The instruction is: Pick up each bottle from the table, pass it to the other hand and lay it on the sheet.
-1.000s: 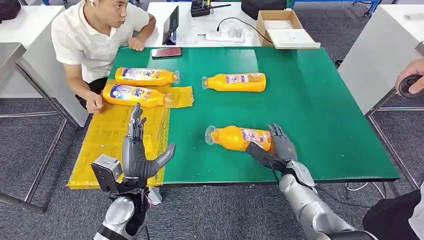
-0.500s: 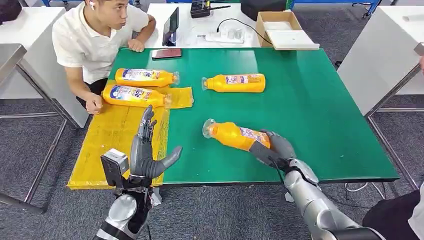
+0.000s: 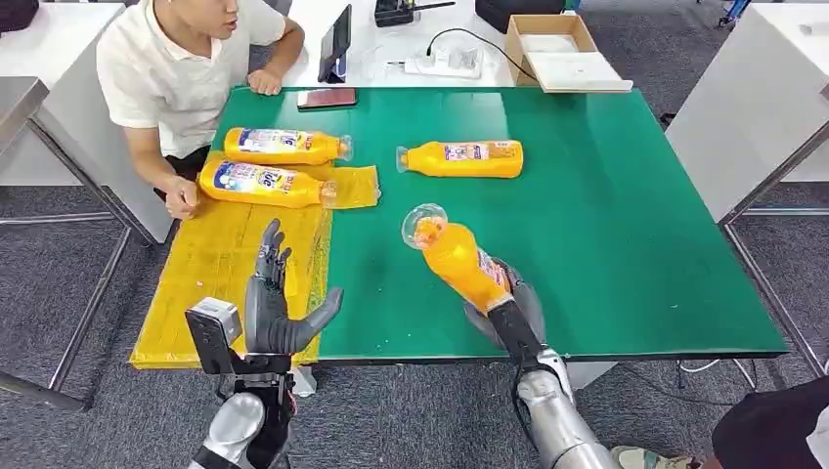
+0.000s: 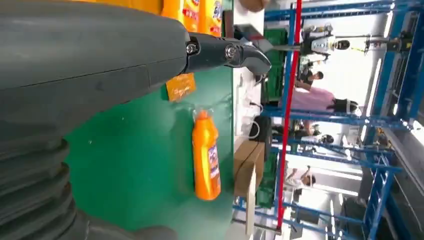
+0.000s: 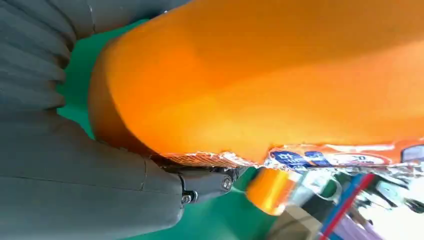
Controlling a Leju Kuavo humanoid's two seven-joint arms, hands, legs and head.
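Held bottle: smooth orange plastic bottle [image 3: 459,262] with a clear cap, tilted up off the table, cap pointing away from the robot.
Right hand: right hand [image 3: 506,311] wraps its dark fingers around the bottle's fat bottom end, near the table's front edge.
Left hand: left hand [image 3: 277,298] is up over the sheet's front part, fingers straight and spread, thumb out, holding nothing.
Sheet: crinkly yellow sheet [image 3: 210,283] on the table's left side, with two bottles [image 3: 264,182] lying at its far end.
Other bottle: one more [image 3: 467,157] lies flat on the green, well apart from the rest.
Table: flat green top [image 3: 626,215], wide bare room on the right.
Room: grey floor; a person [image 3: 176,78] sits at the far left corner.
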